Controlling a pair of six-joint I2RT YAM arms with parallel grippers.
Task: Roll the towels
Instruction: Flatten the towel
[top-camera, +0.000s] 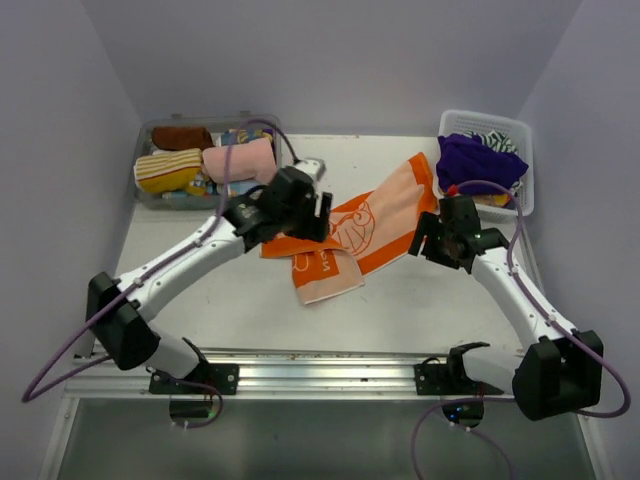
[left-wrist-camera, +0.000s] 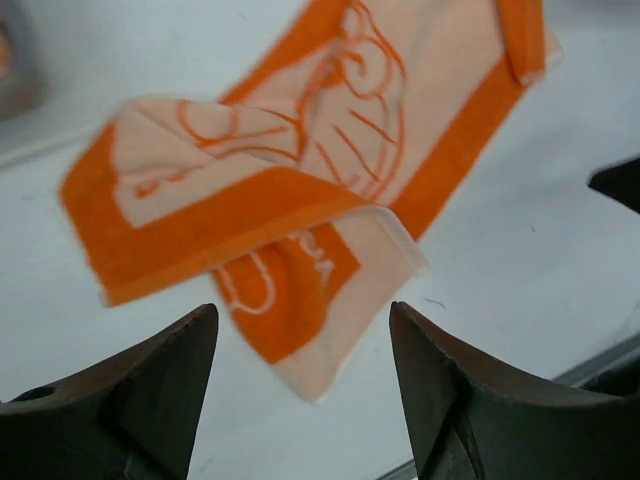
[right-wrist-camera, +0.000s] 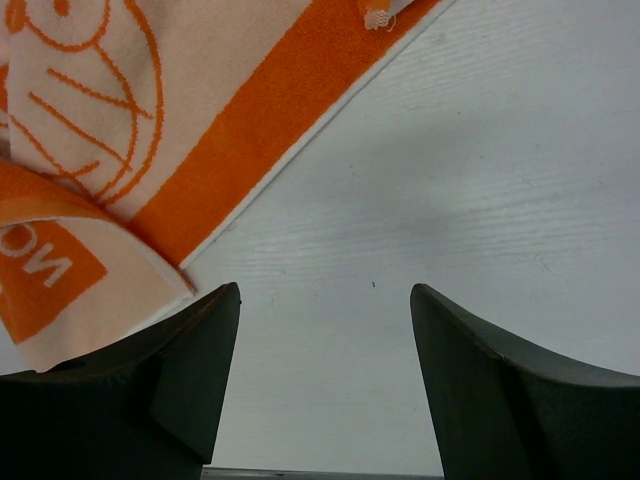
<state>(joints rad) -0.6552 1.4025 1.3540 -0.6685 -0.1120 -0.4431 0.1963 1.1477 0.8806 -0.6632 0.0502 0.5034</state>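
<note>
One orange-and-cream terry towel (top-camera: 375, 225) is laid diagonally across table (top-camera: 250, 300) centre, near-left end folded over itself. Wide and empty, left gripper (left-wrist-camera: 302, 312) is held above that fold; right gripper (right-wrist-camera: 325, 290) likewise, over bare tabletop beside towel's edge.

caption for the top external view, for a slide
Left gripper and right gripper flank a partly folded orange-and-cream towel; rolled towels fill the grey bin, loose towels the white basket.

An orange border and a cream middle with orange cartoon lines are shown on the printed towel (top-camera: 350, 235). Right of it, a purple towel (top-camera: 478, 160) is seen in a white basket (top-camera: 482, 117); left of it, a pink towel (top-camera: 240, 160) and a yellow-striped towel (top-camera: 168, 168).
</note>
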